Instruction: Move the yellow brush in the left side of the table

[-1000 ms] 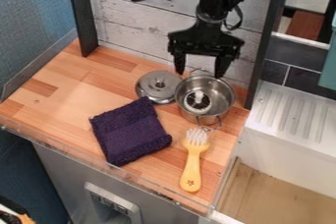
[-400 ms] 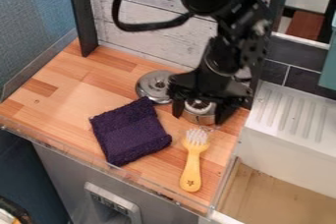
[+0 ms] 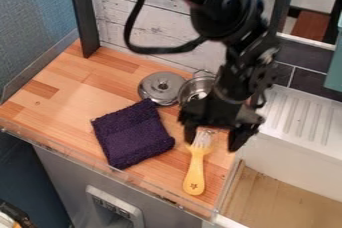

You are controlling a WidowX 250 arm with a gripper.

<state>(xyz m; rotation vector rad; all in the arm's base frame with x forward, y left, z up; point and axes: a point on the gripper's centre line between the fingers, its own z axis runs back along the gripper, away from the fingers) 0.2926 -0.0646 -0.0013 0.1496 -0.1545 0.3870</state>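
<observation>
The gripper [image 3: 212,144] is open above the bristle end of the yellow brush, one finger to each side of the white bristles. The yellow brush [image 3: 195,172] lies on the wooden table [image 3: 60,92] near its front right, bristles toward the back and handle toward the front edge. Part of the brush head is close beneath the gripper, and whether they touch I cannot tell.
A dark purple cloth [image 3: 132,134] lies left of the brush. Behind it sit a metal lid [image 3: 161,88] and a metal pot [image 3: 194,90], the pot partly hidden by the arm. To the right are a white ridged drainer [image 3: 297,122] and a sink basin [image 3: 280,199].
The gripper has come forward and down from the back, passing over the pot to the brush's bristle end. Brush, cloth and lid have stayed in place.
</observation>
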